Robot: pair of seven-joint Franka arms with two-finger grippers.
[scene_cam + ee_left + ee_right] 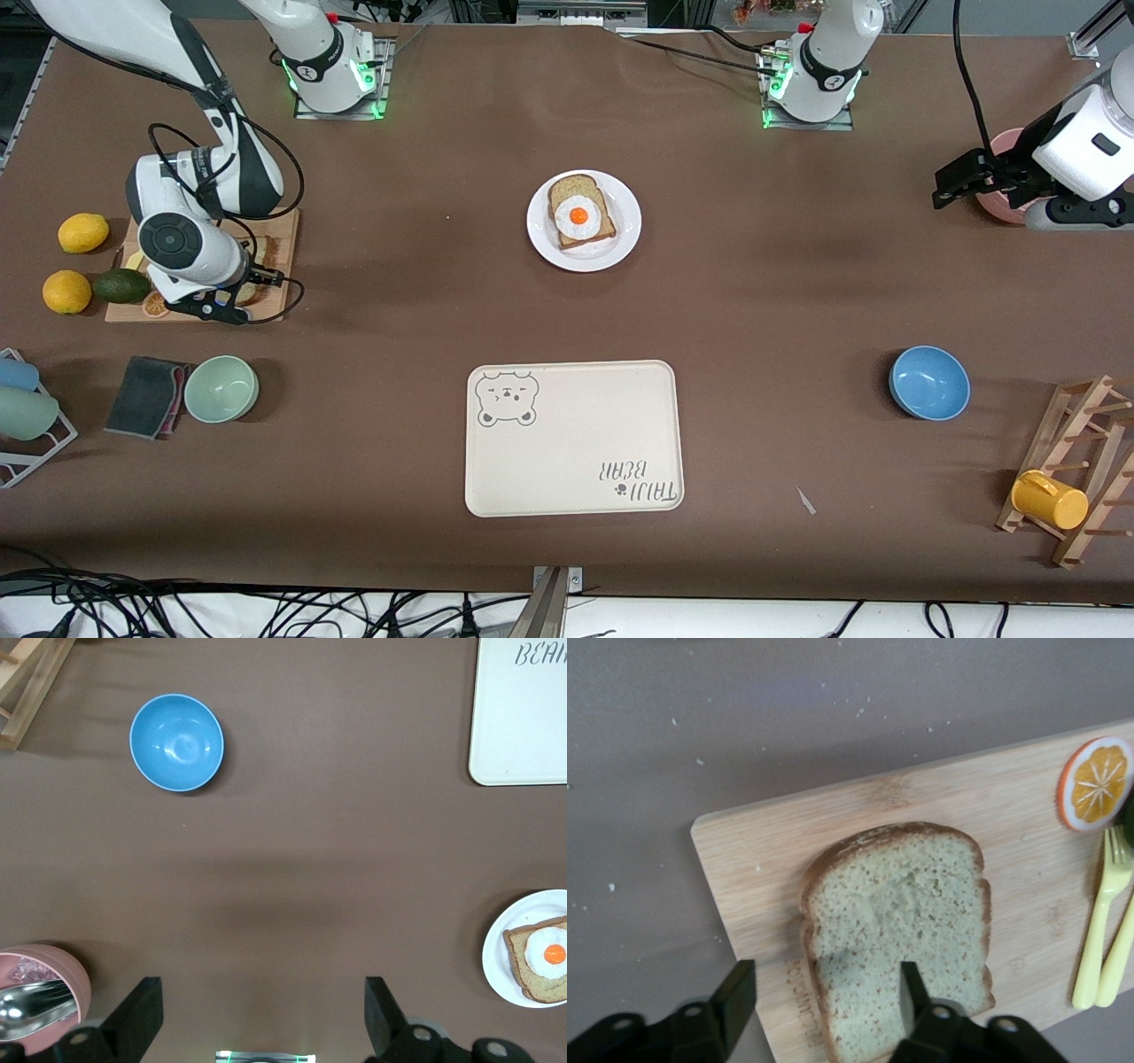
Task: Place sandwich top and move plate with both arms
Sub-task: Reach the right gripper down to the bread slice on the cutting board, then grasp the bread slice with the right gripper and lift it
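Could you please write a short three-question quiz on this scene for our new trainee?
1. True or false: the plain bread slice already lies on the egg toast.
2. The right gripper is over which thing? A) the tray B) the cutting board C) the blue bowl
3. Fill in: the egg toast rests on the white ____.

Key:
1. False; the slice is on the cutting board, under the open right gripper.
2. B.
3. plate.
The left gripper waits open over bare table beside a pink bowl.
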